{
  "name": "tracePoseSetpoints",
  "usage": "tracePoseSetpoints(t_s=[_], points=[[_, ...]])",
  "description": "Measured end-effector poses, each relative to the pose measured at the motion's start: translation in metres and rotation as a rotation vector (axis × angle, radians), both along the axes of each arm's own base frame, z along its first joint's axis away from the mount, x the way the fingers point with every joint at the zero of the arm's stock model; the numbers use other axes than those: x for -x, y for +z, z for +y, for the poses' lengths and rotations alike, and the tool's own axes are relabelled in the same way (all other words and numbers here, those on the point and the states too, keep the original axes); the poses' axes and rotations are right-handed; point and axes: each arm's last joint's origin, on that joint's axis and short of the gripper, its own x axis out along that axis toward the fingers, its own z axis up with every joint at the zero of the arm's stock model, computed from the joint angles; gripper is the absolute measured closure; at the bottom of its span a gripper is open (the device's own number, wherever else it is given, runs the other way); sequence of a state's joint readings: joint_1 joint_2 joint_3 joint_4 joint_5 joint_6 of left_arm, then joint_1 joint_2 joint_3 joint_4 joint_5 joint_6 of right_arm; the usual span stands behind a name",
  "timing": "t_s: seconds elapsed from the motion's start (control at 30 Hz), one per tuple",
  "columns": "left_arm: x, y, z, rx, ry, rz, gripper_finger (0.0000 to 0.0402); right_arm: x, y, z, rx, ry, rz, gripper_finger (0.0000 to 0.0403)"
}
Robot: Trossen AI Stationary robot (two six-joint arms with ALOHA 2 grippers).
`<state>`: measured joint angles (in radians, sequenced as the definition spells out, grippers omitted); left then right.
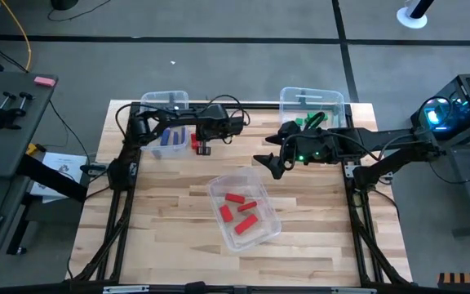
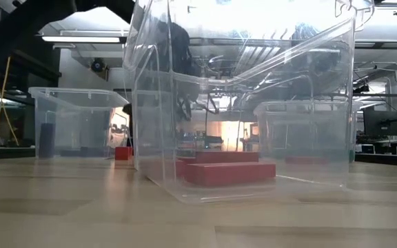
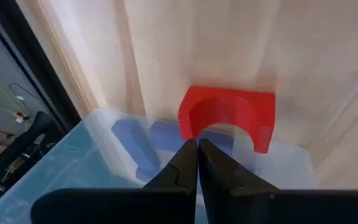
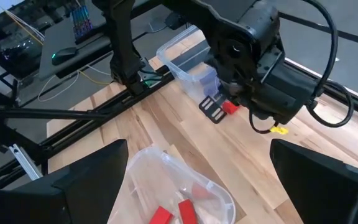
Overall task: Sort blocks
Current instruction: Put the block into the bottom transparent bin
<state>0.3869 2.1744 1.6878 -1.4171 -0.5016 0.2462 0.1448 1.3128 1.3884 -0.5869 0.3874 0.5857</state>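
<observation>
Two dark fingers of your left gripper [image 3: 197,163] are pressed flat together with nothing between them; the closure has missed. Just past the fingertips lies a red arch-shaped block [image 3: 229,115], its curved notch facing the gripper, flat on the pale wooden table [image 1: 170,237]. It looks untouched, so your judgement should be that the grasp needs redoing: open, settle over one leg or the full width of the arch, then close.

Right beside the gripper, on its other side, sits the clear plastic bin holding blue blocks [image 1: 166,131]; its rim runs close to the red arch, leaving little room there. Approach from the open table side so the fingers don't catch the bin wall.

Farther out, toward the table's middle, a second clear plastic bin [image 1: 268,233] holds three or four red blocks [image 1: 241,211], the likely home for the arch. The wood between is bare, so the carry path is free.

Your right gripper [image 1: 269,160] hangs near the table's centre, beyond that red bin's far corner, fingers spread wide and empty. Behind it, a third clear bin with green blocks [image 1: 310,106] stands at the far edge. Mind the right arm when you swing across.
</observation>
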Motion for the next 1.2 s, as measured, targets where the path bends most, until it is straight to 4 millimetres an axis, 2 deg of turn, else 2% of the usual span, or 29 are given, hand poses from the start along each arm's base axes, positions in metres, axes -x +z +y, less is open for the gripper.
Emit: tracePoseSetpoints(t_s=[0.2, 0.83, 1.03, 1.2], points=[[-0.003, -0.009, -0.003, 0.025, -0.001, 0.012, 0.0401, 0.0, 0.0, 0.0, -0.003, 0.008, 0.004, 0.0014], [0.011, -0.029, -0.014, 0.171, 0.022, 0.076, 0.0401, 0.001, -0.001, 0.0, 0.002, 0.019, 0.02, 0.0014], [0.005, -0.029, -0.031, 0.201, -0.008, 0.069, 0.0401, 0.001, -0.002, 0.0, 0.009, 0.022, 0.023, 0.0014], [-0.003, -0.03, -0.053, 0.25, -0.045, 0.052, 0.0401, 0.001, -0.002, 0.0, 0.009, 0.022, 0.023, 0.0014]])
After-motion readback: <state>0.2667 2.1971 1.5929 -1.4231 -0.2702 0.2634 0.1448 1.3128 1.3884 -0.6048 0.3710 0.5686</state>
